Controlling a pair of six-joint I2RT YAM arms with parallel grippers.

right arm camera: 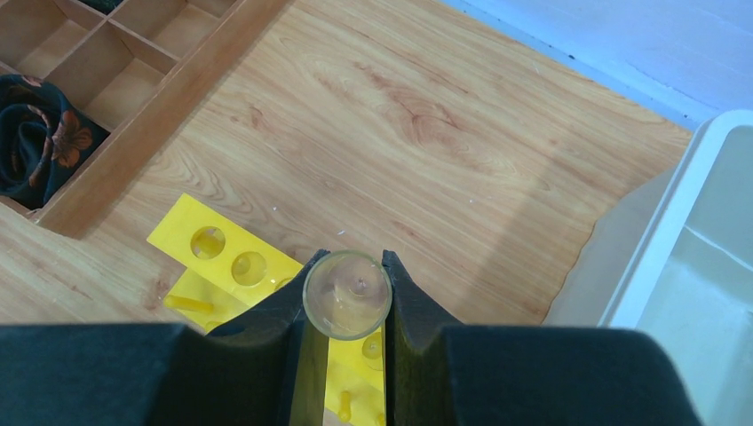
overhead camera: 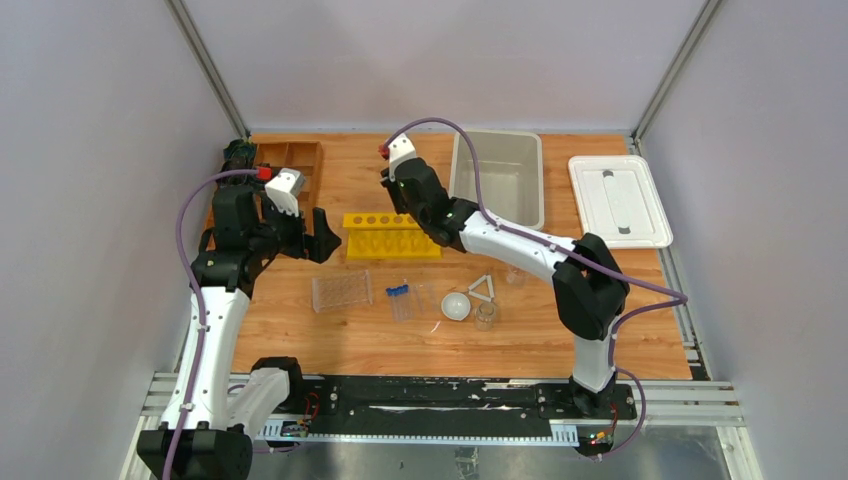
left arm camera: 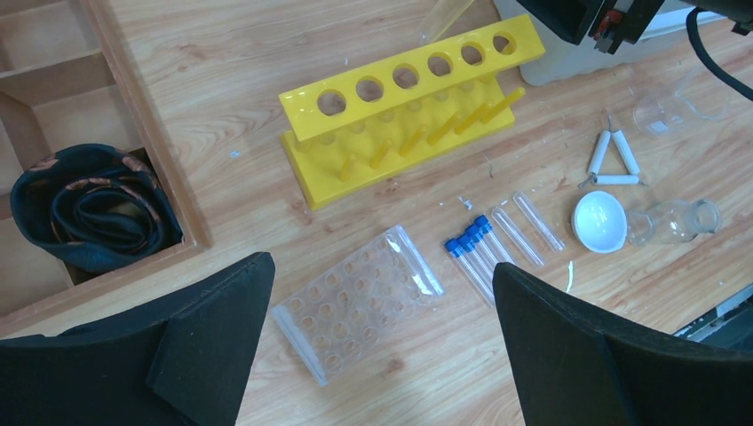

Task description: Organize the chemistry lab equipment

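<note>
1. The right gripper [right arm camera: 352,262] has its fingers closed narrowly on one clear tube [right arm camera: 347,306]. The tube's round open mouth faces the wrist camera.
2. This tube is above the yellow rack [right arm camera: 185,226], near its row of round holes.
3. The left gripper [left arm camera: 382,266] hangs over the table [left arm camera: 266,53] with its fingers spread wide, and it holds nothing.
4. Under it the clear plastic rack [left arm camera: 360,302] lies flat, and the blue-capped tubes [left arm camera: 471,248] lie just beside it.
5. Farther right, the white bowl [left arm camera: 598,222] sits just beside a beaker [left arm camera: 675,222], and the white triangle [left arm camera: 614,161] is near them.
6. The wooden tray [left arm camera: 133,106] is at the far left.
</note>
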